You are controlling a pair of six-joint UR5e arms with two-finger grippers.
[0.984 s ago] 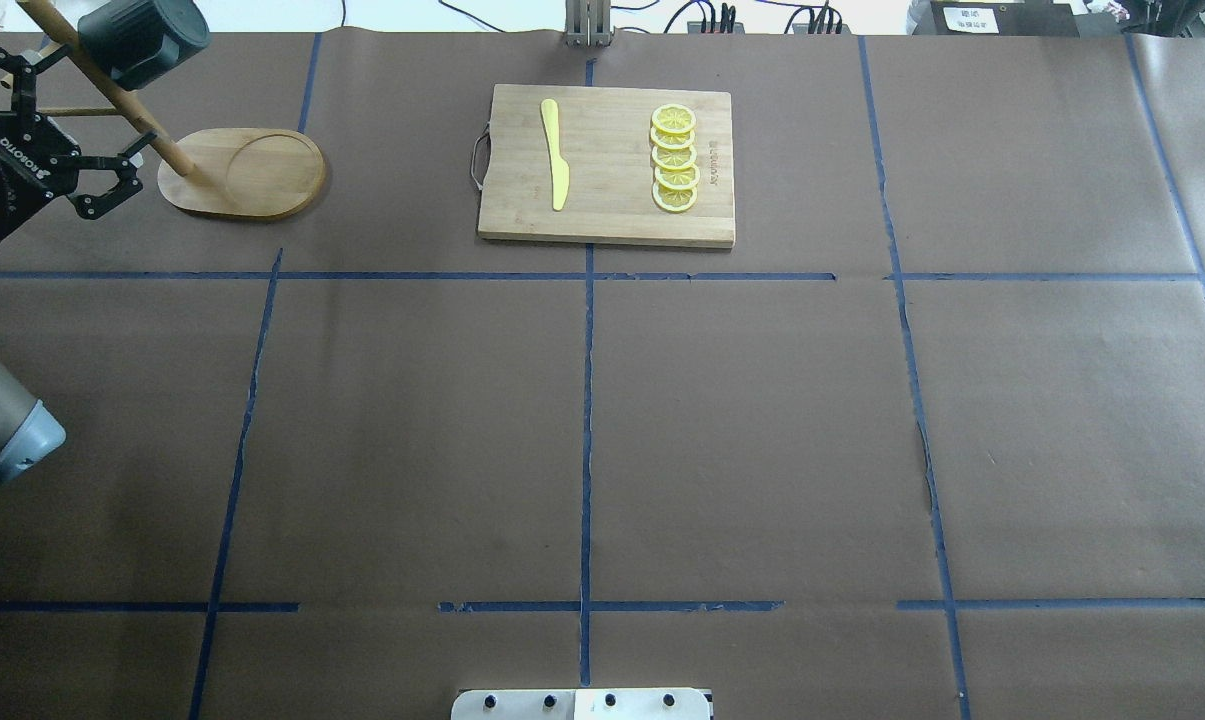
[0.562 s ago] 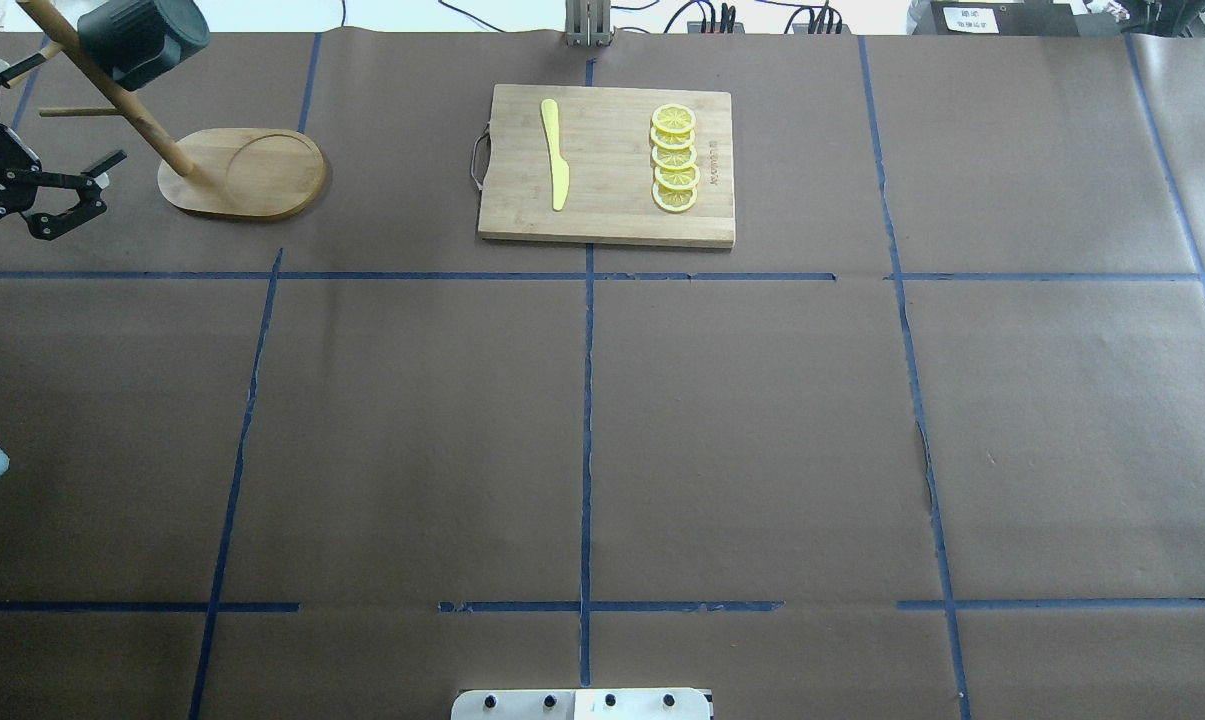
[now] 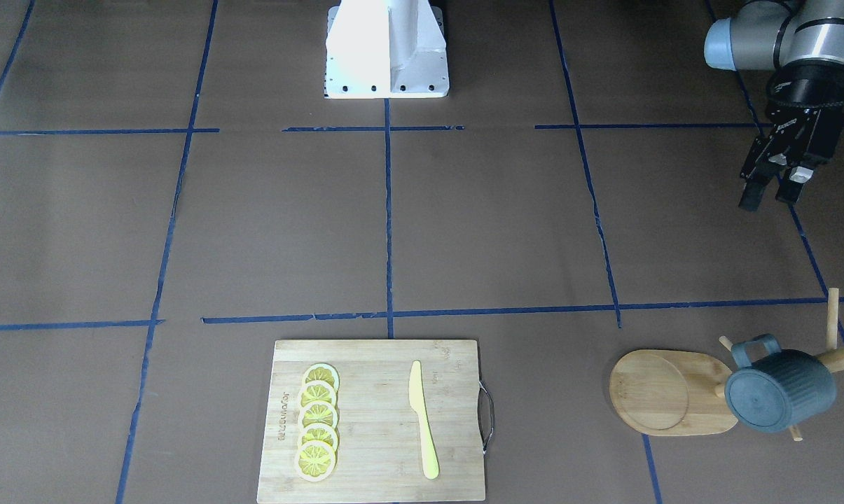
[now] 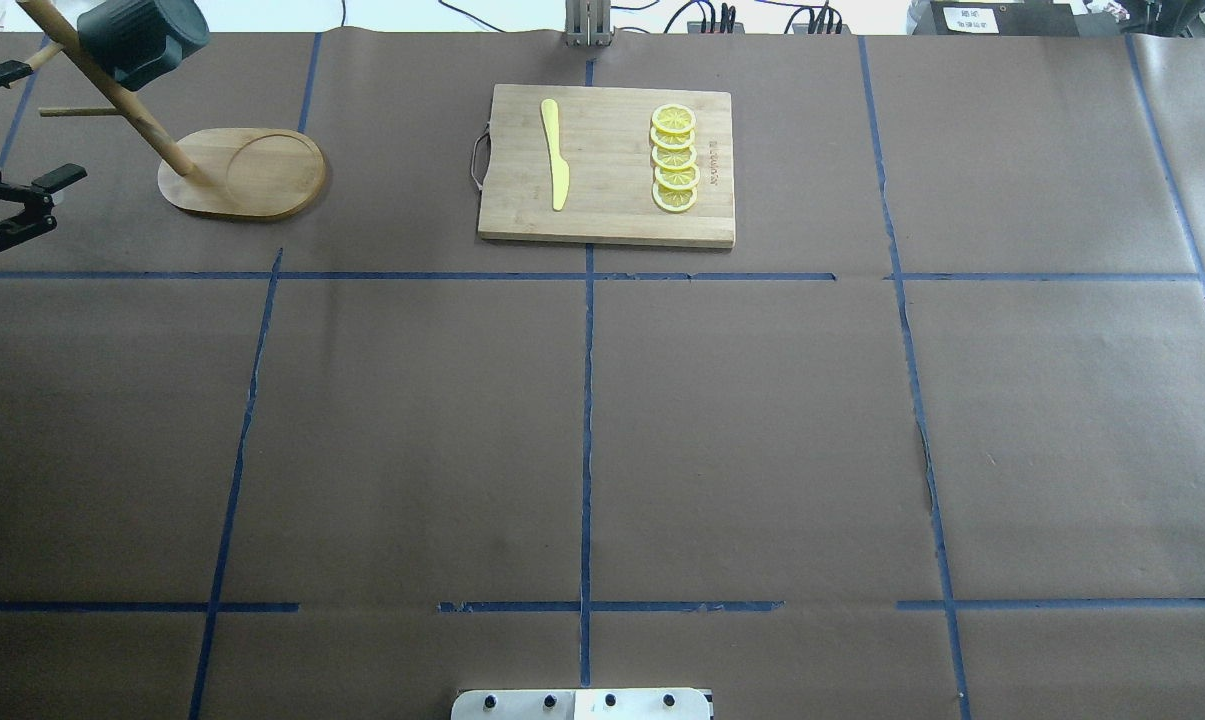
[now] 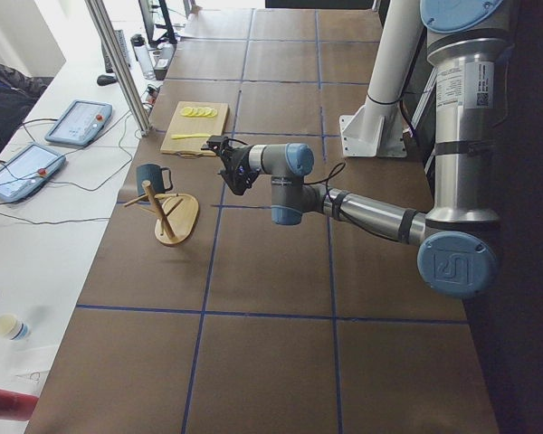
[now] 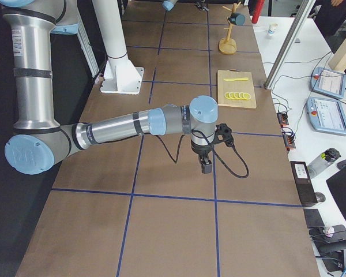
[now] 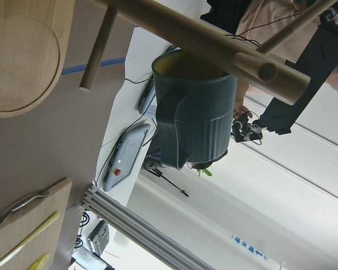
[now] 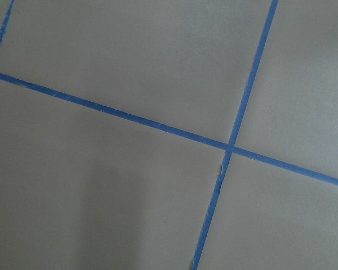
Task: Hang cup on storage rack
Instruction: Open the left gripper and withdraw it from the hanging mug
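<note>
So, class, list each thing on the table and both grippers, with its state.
rack: standing upright.
cup: hanging from one of its pegs.
left gripper: open, empty.
right gripper: open, empty.
knife: flat on the cutting board.
lemon slices: overlapping row on the board.

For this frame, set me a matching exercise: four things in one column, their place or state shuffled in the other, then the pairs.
Things:
1. cup
2. left hand
3. yellow knife
4. lemon slices

Place or state:
A. open and empty, apart from the storage rack
B. overlapping row on the cutting board
C. hanging on a rack peg
D. lying flat, nearer the board's metal handle

Pairs: 1-C, 2-A, 3-D, 4-B
</note>
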